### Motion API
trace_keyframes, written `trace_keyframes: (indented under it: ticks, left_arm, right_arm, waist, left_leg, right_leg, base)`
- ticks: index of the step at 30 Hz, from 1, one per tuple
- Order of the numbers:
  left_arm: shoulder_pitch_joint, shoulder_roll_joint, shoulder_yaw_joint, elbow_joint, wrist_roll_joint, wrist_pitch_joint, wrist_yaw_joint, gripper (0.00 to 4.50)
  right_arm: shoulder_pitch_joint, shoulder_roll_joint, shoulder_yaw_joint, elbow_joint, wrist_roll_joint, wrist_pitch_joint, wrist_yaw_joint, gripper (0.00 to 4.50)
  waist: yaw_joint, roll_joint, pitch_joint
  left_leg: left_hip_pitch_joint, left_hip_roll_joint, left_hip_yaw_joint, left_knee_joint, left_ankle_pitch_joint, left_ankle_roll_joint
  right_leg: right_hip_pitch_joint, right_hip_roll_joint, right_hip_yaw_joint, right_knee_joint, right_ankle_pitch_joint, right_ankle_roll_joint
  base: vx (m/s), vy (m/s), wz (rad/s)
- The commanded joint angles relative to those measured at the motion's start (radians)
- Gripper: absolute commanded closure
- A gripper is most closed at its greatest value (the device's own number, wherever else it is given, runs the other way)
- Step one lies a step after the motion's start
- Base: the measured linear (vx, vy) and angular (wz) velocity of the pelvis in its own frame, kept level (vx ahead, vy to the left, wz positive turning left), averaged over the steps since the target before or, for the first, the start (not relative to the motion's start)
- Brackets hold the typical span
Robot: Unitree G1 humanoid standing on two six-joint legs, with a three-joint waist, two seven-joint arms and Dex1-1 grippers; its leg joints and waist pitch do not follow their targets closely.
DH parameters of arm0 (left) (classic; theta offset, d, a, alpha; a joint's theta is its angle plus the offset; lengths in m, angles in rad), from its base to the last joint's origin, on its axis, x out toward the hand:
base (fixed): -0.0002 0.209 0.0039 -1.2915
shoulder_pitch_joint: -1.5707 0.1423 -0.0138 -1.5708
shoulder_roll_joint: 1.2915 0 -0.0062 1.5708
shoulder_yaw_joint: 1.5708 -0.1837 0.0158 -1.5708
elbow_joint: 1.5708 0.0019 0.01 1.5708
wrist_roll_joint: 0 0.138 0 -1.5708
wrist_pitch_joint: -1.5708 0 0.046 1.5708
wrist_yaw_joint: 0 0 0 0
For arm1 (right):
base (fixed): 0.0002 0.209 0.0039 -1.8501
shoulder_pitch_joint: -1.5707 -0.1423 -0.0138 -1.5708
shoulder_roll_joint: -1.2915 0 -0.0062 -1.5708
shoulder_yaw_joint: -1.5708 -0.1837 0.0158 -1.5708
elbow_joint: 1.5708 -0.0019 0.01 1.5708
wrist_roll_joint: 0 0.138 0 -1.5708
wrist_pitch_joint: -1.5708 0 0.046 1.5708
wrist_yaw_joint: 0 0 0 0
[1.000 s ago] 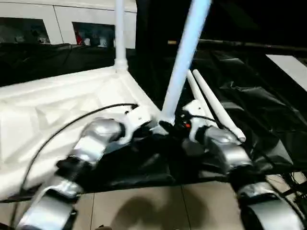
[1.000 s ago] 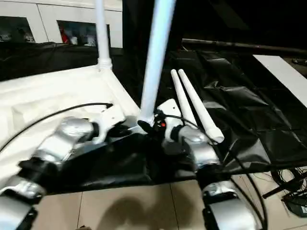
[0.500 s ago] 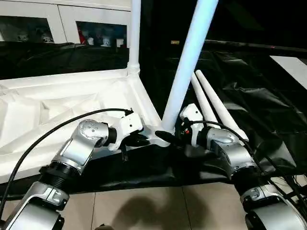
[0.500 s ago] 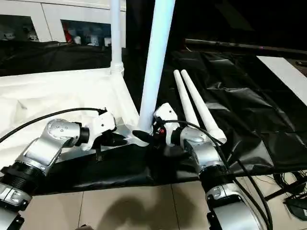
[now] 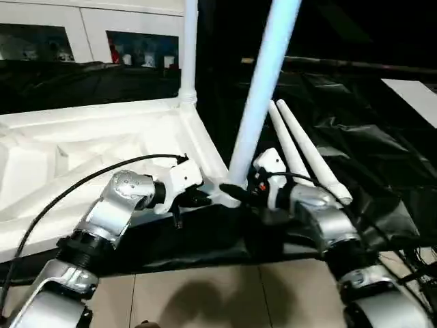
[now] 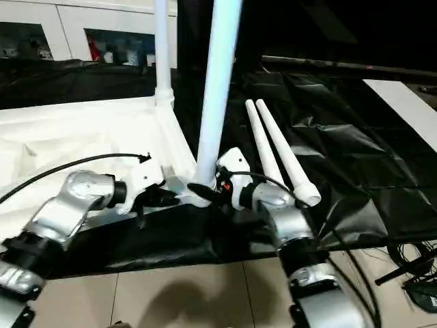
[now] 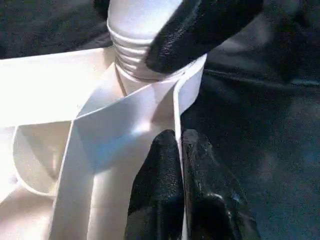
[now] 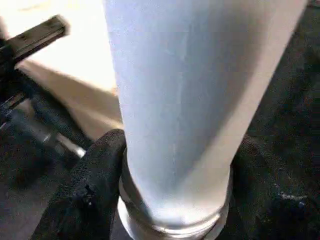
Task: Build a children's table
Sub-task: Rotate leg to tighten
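White leg (image 5: 263,89) rising toward one o'clock from near corner socket (image 7: 135,65), straddled by right gripper (image 8: 170,200); left gripper (image 7: 177,170) pinching tabletop rim (image 7: 176,110) at nine o'clock.

Inverted table top (image 5: 102,147) lies on black drape (image 5: 382,150); two legs stand in corner sockets; right gripper (image 5: 235,193) at near leg (image 5: 263,96) base; two loose legs (image 5: 304,150) beside.
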Motion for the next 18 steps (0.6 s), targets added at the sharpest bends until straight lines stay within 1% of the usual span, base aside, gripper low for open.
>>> trace_keyframes:
  ticks: [1, 2, 3, 4, 6, 7, 9, 10, 12, 13, 14, 15, 16, 17, 18]
  left_arm:
    - [-0.014, -0.059, 0.013, 0.046, -0.011, 0.015, 0.096, 4.5]
    - [-0.031, -0.081, 0.02, 0.072, -0.003, 0.026, 0.141, 4.5]
    - [-0.046, -0.102, 0.027, 0.094, 0.002, 0.036, 0.178, 4.5]
    - [-0.074, -0.144, 0.041, 0.136, 0.006, 0.056, 0.25, 4.5]
    - [-0.098, -0.18, 0.05, 0.169, 0.012, 0.073, 0.309, 4.5]
    - [-0.098, -0.18, 0.05, 0.169, 0.012, 0.073, 0.309, 4.5]
    - [-0.116, -0.222, 0.055, 0.194, 0.018, 0.083, 0.366, 4.5]
    - [-0.122, -0.243, 0.053, 0.203, 0.025, 0.081, 0.384, 4.5]
    - [-0.124, -0.254, 0.05, 0.208, 0.029, 0.074, 0.386, 4.5]
    - [-0.124, -0.254, 0.05, 0.208, 0.029, 0.074, 0.386, 4.5]
    - [-0.125, -0.257, 0.048, 0.214, 0.032, 0.067, 0.386, 4.5]
    - [-0.122, -0.252, 0.042, 0.212, 0.035, 0.055, 0.379, 4.5]
    - [-0.119, -0.246, 0.037, 0.212, 0.035, 0.047, 0.375, 4.5]
    - [-0.113, -0.236, 0.032, 0.207, 0.034, 0.038, 0.364, 4.5]
    - [-0.108, -0.227, 0.029, 0.202, 0.033, 0.031, 0.354, 4.5]
  right_arm:
    - [-0.01, -0.003, -0.085, 0.073, 0.003, 0.022, -0.203, 1.84]
    - [-0.018, 0.013, -0.108, 0.096, 0.01, 0.025, -0.273, 1.84]
    - [-0.026, 0.029, -0.131, 0.118, 0.021, 0.029, -0.332, 1.84]
    - [-0.047, 0.057, -0.172, 0.163, 0.046, 0.035, -0.438, 1.85]
    - [-0.069, 0.083, -0.207, 0.206, 0.07, 0.037, -0.521, 1.85]
    - [-0.069, 0.083, -0.207, 0.206, 0.07, 0.037, -0.521, 1.85]
    - [-0.097, 0.105, -0.207, 0.249, 0.057, 0.014, -0.595, 1.85]
    - [-0.116, 0.119, -0.194, 0.273, 0.036, -0.011, -0.618, 1.85]
    - [-0.129, 0.13, -0.185, 0.284, 0.025, -0.028, -0.615, 1.85]
    - [-0.129, 0.13, -0.185, 0.284, 0.025, -0.028, -0.615, 1.85]
    - [-0.138, 0.138, -0.184, 0.29, 0.021, -0.043, -0.613, 1.29]
    - [-0.144, 0.141, -0.175, 0.289, 0.014, -0.063, -0.589, 1.15]
    - [-0.149, 0.141, -0.168, 0.288, 0.009, -0.082, -0.57, 1.15]
    - [-0.153, 0.137, -0.16, 0.286, 0.006, -0.093, -0.542, 1.13]
    - [-0.156, 0.132, -0.152, 0.283, 0.005, -0.1, -0.517, 1.06]
  waist:
    - [-0.002, 0.006, -0.051]
    - [-0.002, 0.006, -0.053]
    - [-0.001, 0.005, -0.054]
    - [-0.002, 0.008, -0.056]
    - [-0.001, 0.007, -0.056]
    - [-0.001, 0.005, -0.058]
    - [0.001, 0.005, -0.061]
    - [-0.001, 0.004, -0.062]
    - [0.0, 0.004, -0.06]
    - [0.001, 0.004, -0.06]
    - [0.001, 0.004, -0.06]
    - [0.002, 0.003, -0.059]
    - [0.001, 0.0, -0.059]
    - [0.001, 0.002, -0.058]
    - [0.001, 0.0, -0.059]
  left_leg:
    - [0.006, 0.013, 0.005, -0.059, -0.16, 0.002]
    - [0.007, 0.012, 0.003, -0.059, -0.169, -0.009]
    - [0.006, 0.012, 0.003, -0.058, -0.167, -0.013]
    - [0.006, 0.011, 0.002, -0.058, -0.165, -0.013]
    - [0.006, 0.009, 0.003, -0.056, -0.159, -0.015]
    - [0.003, 0.008, 0.003, -0.055, -0.154, -0.012]
    - [0.0, 0.007, 0.003, -0.053, -0.123, 0.001]
    - [0.0, 0.007, 0.004, -0.052, -0.115, 0.006]
    - [-0.002, 0.006, 0.005, -0.052, -0.117, 0.011]
    - [-0.002, 0.006, 0.004, -0.052, -0.121, 0.019]
    - [-0.002, 0.007, 0.004, -0.052, -0.124, 0.021]
    - [0.0, 0.008, 0.004, -0.053, -0.133, 0.024]
    - [0.0, 0.008, 0.005, -0.053, -0.137, 0.025]
    - [0.0, 0.008, 0.004, -0.053, -0.142, 0.025]
    - [-0.003, 0.008, 0.004, -0.052, -0.14, 0.03]
  right_leg:
    - [0.037, -0.071, 0.054, -0.088, -0.14, -0.179]
    - [0.039, -0.072, 0.053, -0.088, -0.168, -0.172]
    - [0.038, -0.073, 0.054, -0.09, -0.172, -0.165]
    - [0.039, -0.072, 0.054, -0.087, -0.162, -0.161]
    - [0.038, -0.07, 0.054, -0.087, -0.142, -0.155]
    - [0.041, -0.07, 0.054, -0.085, -0.129, -0.155]
    - [0.045, -0.07, 0.053, -0.079, -0.06, -0.157]
    - [0.044, -0.069, 0.053, -0.077, -0.04, -0.159]
    - [0.045, -0.069, 0.052, -0.079, -0.039, -0.159]
    - [0.046, -0.069, 0.052, -0.08, -0.039, -0.158]
    - [0.045, -0.07, 0.052, -0.08, -0.041, -0.158]
    - [0.044, -0.071, 0.051, -0.081, -0.054, -0.157]
    - [0.043, -0.07, 0.051, -0.082, -0.062, -0.157]
    - [0.043, -0.071, 0.051, -0.083, -0.074, -0.157]
    - [0.045, -0.071, 0.051, -0.082, -0.073, -0.157]
  base:
    - [0.0, 0.0, 0.0]
    - [0.0, 0.0, 0.0]
    - [0.0, 0.0, 0.0]
    - [0.0, 0.0, 0.0]
    - [0.0, 0.0, 0.0]
    - [0.0, 0.0, 0.0]
    - [0.0, 0.0, 0.0]
    - [0.0, 0.0, 0.0]
    - [0.0, 0.0, 0.0]
    - [0.0, 0.0, 0.0]
    - [0.0, 0.0, 0.0]
    - [0.0, 0.0, 0.0]
    - [0.0, 0.0, 0.0]
    - [0.0, 0.0, 0.0]
    - [0.0, 0.0, 0.0]
